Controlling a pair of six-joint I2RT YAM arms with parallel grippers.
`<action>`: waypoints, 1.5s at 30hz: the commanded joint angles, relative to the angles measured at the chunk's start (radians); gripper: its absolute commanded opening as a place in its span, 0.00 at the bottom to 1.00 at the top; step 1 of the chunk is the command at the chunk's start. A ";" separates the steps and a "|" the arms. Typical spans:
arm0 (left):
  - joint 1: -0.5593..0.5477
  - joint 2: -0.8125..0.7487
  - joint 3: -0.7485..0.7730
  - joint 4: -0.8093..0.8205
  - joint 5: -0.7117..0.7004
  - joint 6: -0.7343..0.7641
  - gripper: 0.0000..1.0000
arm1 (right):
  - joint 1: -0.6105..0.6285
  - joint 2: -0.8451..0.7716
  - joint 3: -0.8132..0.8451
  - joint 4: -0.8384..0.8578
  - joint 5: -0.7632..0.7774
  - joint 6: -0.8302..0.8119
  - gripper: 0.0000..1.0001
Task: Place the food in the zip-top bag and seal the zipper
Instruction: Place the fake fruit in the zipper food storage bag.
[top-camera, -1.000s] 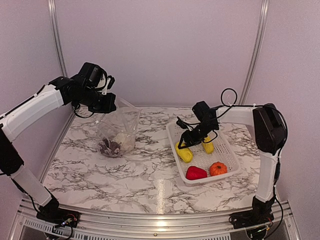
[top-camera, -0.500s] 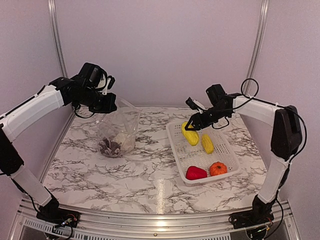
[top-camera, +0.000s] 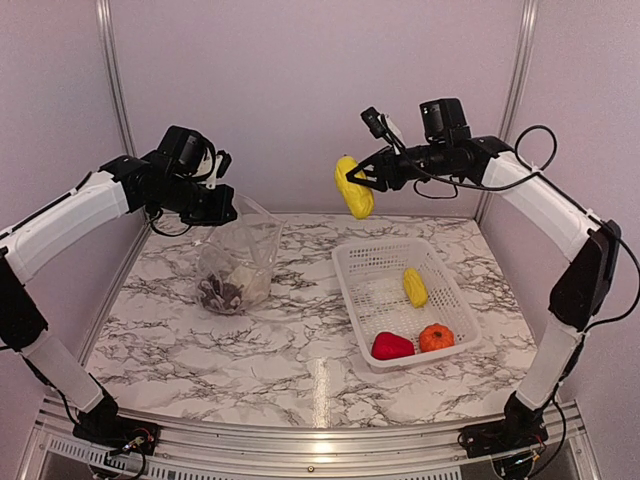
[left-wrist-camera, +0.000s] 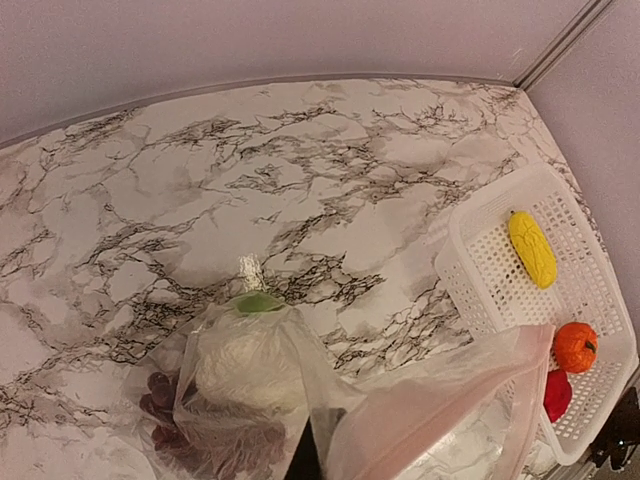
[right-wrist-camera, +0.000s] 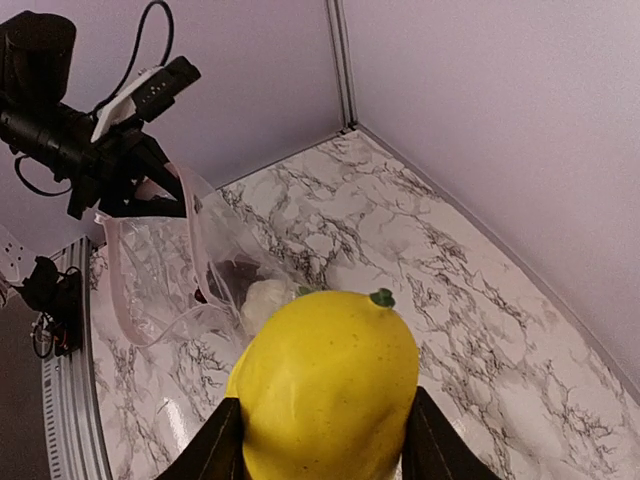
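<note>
My left gripper (top-camera: 215, 210) is shut on the rim of the clear zip-top bag (top-camera: 238, 262), holding its mouth up and open above the table. Inside the bag lie the white cauliflower (left-wrist-camera: 245, 360) and the dark grapes (left-wrist-camera: 165, 425). The zipper (left-wrist-camera: 478, 388) runs as a pinkish strip along the mouth edge. High above the basket's far left corner, my right gripper (top-camera: 362, 180) is shut on a yellow food piece (top-camera: 353, 188). In the right wrist view that yellow piece (right-wrist-camera: 325, 385) fills the space between the black fingers (right-wrist-camera: 215, 448), with the bag (right-wrist-camera: 160, 270) beyond it.
The white lattice basket (top-camera: 350, 292) stands right of centre and holds another yellow piece (top-camera: 413, 286), a red pepper (top-camera: 390, 346) and an orange fruit (top-camera: 436, 337). Walls close off the back and both sides.
My right gripper has lifted the yellow piece out of the basket and carried it up and to the left. The left gripper and the bag have stayed put.
</note>
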 joint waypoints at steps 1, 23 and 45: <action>0.003 0.001 -0.010 0.037 0.024 -0.016 0.00 | 0.091 0.014 0.087 0.084 -0.050 0.015 0.33; 0.005 -0.040 -0.074 0.090 0.044 -0.047 0.00 | 0.272 0.235 0.200 0.412 -0.162 0.131 0.34; 0.051 -0.077 -0.146 0.189 0.133 -0.139 0.00 | 0.327 0.285 0.094 0.431 -0.095 0.035 0.41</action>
